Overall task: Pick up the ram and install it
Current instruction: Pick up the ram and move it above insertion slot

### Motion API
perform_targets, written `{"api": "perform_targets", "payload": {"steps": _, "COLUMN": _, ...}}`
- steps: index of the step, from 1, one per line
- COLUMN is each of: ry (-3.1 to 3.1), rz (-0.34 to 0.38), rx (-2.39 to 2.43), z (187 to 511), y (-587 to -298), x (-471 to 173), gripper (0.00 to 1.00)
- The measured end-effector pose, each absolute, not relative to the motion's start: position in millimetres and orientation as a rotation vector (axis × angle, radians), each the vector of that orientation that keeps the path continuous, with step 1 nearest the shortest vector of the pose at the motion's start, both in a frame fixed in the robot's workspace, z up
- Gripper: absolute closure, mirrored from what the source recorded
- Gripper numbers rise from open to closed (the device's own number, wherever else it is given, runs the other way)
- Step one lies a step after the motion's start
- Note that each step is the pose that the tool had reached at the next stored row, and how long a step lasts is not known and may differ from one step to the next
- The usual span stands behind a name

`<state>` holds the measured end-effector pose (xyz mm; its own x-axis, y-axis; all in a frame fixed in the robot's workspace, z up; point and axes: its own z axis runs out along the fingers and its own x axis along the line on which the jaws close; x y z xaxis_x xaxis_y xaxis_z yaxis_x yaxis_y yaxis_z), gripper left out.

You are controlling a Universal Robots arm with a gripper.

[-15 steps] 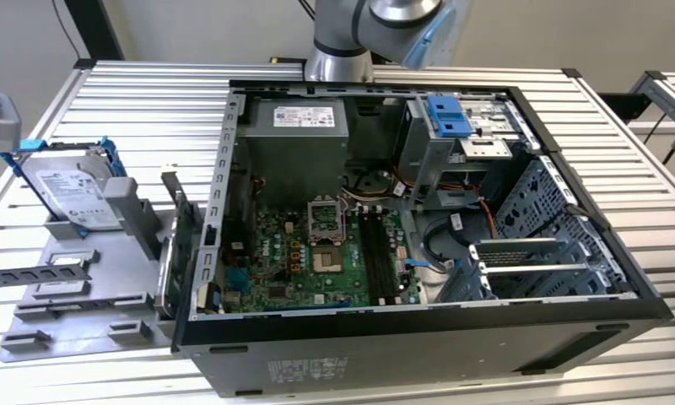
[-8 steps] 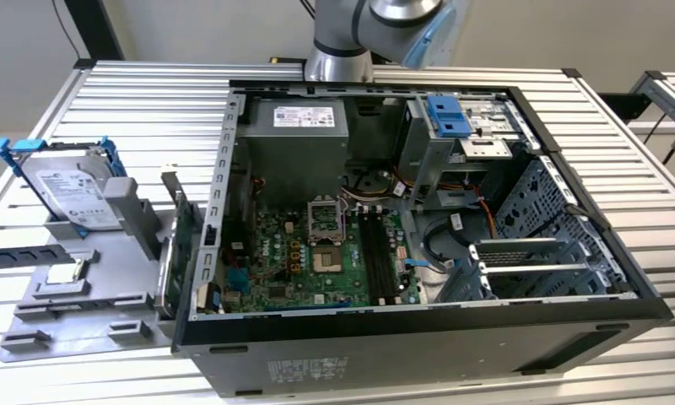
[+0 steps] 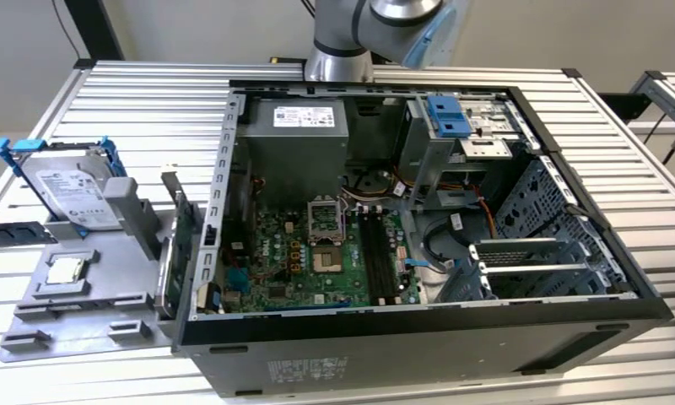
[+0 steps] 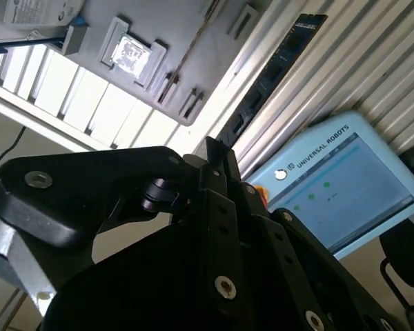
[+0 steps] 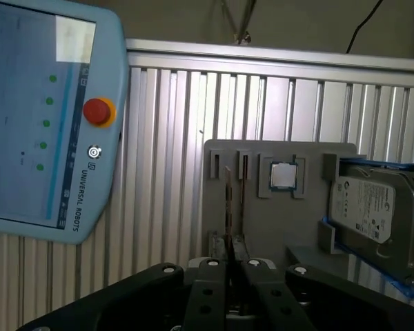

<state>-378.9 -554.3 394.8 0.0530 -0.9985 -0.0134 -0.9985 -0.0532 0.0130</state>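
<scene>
Dark, slim, flat memory stick (the ram) [image 4: 272, 76]: pinched between the black jaws, which press on its two faces. It juts out past the fingertips. The second wrist view shows its flat face, the first wrist view its thin edge [image 5: 228, 207].

Position: the ram is in the air above the grey plastic parts tray [image 5: 290, 221], which carries the small square silver chip [image 5: 283, 176] and the boxy silver hard drive [image 5: 376, 207]. It is well apart from the long black motherboard slots [image 3: 377, 253] inside the open dark computer case [image 3: 428, 354] on the ribbed aluminium bench [image 3: 146, 93].

Risks, as judged:
- Much of the stick overhangs the grip, so a knock could swing it or let it slip.
- A tilted stick would meet a slot askew and jam rather than seat.
- The case walls and bundled cables [image 3: 374, 190] crowd the way in.
</scene>
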Motion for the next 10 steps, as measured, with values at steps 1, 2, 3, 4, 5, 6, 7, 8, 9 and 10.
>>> {"api": "perform_targets", "payload": {"steps": 1, "ry": -2.161, "rz": -0.029, "rx": 2.279, "z": 396.1, "y": -554.3, "x": -378.9, "gripper": 1.0}}
{"api": "perform_targets", "payload": {"steps": 2, "ry": -2.161, "rz": -0.029, "rx": 2.28, "z": 396.1, "y": -554.3, "x": -378.9, "gripper": 1.0}}
{"api": "perform_targets", "payload": {"steps": 3, "ry": -2.161, "rz": -0.029, "rx": 2.279, "z": 396.1, "y": -554.3, "x": -378.9, "gripper": 1.0}}
{"api": "perform_targets", "payload": {"steps": 4, "ry": -2.161, "rz": -0.029, "rx": 2.279, "z": 396.1, "y": -554.3, "x": -378.9, "gripper": 1.0}}
{"api": "perform_targets", "payload": {"steps": 5, "ry": -2.161, "rz": -0.029, "rx": 2.279, "z": 396.2, "y": -554.3, "x": -378.9, "gripper": 1.0}}
{"api": "perform_targets", "payload": {"steps": 6, "ry": -2.161, "rz": -0.029, "rx": 2.279, "z": 396.1, "y": -554.3, "x": -378.9, "gripper": 1.0}}
{"api": "perform_targets", "payload": {"steps": 7, "ry": -2.161, "rz": -0.029, "rx": 2.279, "z": 396.3, "y": -554.3, "x": -378.9, "gripper": 1.0}}
{"api": "perform_targets", "payload": {"steps": 8, "ry": -2.161, "rz": -0.029, "rx": 2.279, "z": 396.2, "y": -554.3, "x": -378.9, "gripper": 1.0}}
{"api": "perform_targets", "payload": {"steps": 9, "ry": -2.161, "rz": -0.029, "rx": 2.279, "z": 396.3, "y": -554.2, "x": -378.6, "gripper": 1.0}}
{"api": "perform_targets", "payload": {"steps": 10, "ry": -2.161, "rz": -0.028, "rx": 2.279, "z": 396.3, "y": -554.2, "x": -377.0, "gripper": 1.0}}
